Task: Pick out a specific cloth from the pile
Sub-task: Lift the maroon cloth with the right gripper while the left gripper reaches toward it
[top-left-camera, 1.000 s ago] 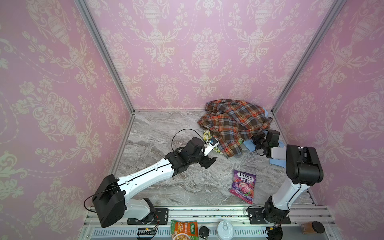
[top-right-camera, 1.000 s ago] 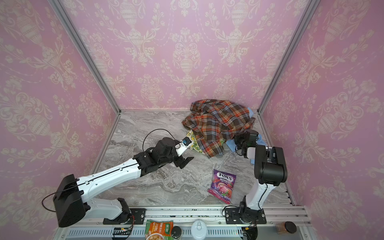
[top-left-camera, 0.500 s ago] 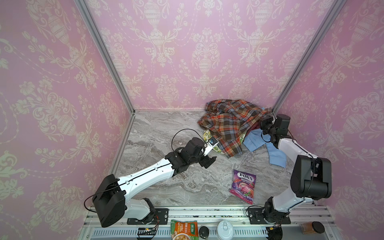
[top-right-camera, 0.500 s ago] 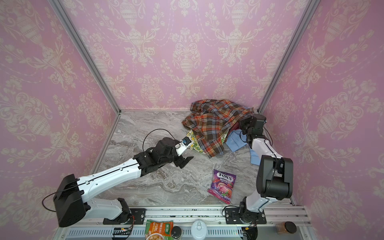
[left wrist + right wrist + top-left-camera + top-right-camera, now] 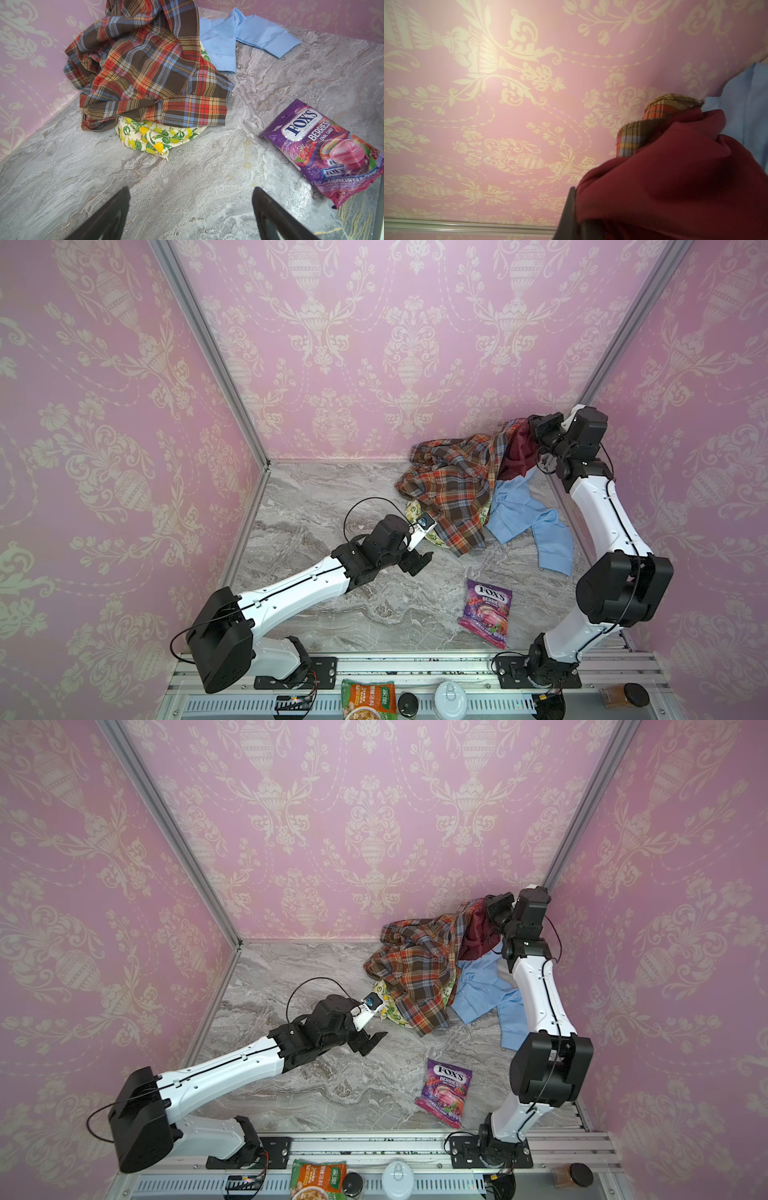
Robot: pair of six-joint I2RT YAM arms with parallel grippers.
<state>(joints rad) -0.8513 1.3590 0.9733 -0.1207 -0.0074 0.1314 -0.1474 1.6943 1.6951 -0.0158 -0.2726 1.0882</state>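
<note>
Both top views overlook the whole table (image 5: 332, 497) from above; close wrist views share the pile (image 5: 149, 68).

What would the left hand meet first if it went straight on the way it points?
Probably the bare table just ahead of the open left hand; if it clears that, the lemon cloth under the plaid shirt. Depth is unclear.

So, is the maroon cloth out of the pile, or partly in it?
Partly in: the right gripper holds the maroon cloth lifted, its lower end lies between plaid shirt and blue shirt.
</note>
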